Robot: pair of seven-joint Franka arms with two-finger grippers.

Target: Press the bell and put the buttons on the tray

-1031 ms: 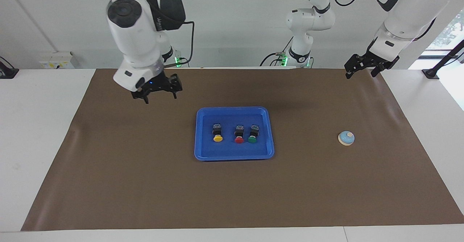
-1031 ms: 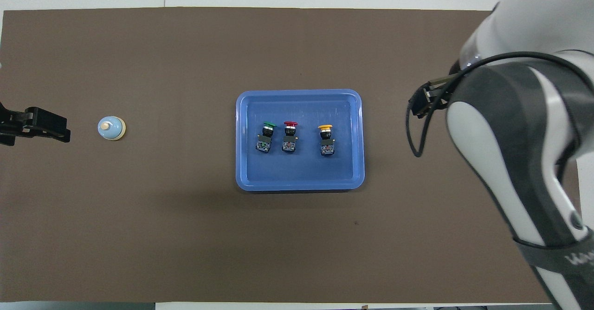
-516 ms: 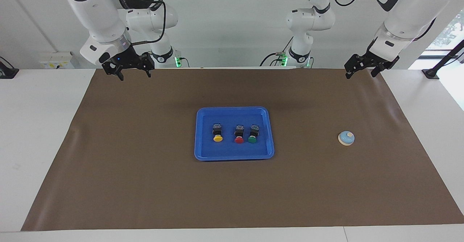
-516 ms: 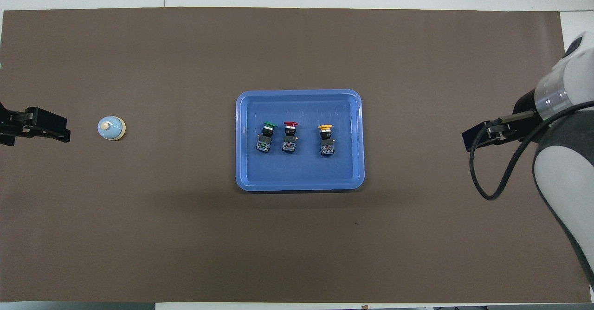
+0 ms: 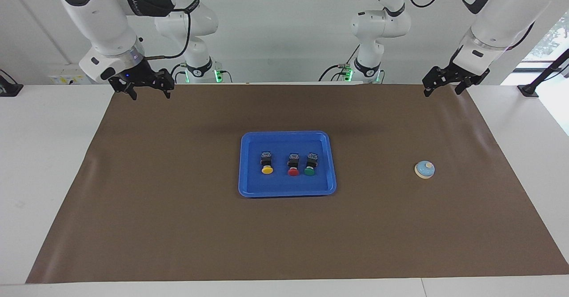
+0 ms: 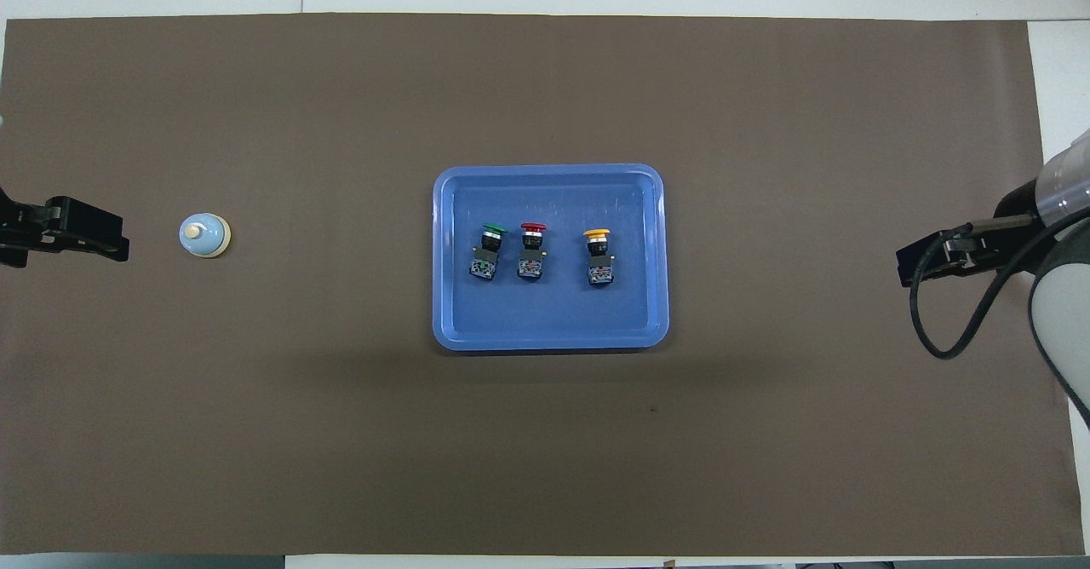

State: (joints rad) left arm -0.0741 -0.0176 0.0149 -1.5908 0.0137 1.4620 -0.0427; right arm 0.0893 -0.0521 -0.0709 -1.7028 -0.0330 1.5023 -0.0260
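Note:
The blue tray lies mid-mat and also shows in the overhead view. In it lie three buttons in a row: yellow, red and green. The light blue bell stands on the mat toward the left arm's end. My left gripper is open and empty, raised over the mat's edge at that end. My right gripper is open and empty, raised over the mat's edge at the right arm's end.
A brown mat covers most of the white table. A wall socket box sits at the table's edge near the right arm's base.
My right arm has pulled back from near the tray and risen toward its own end of the table, gripper empty. The left arm, tray, buttons and bell have not moved.

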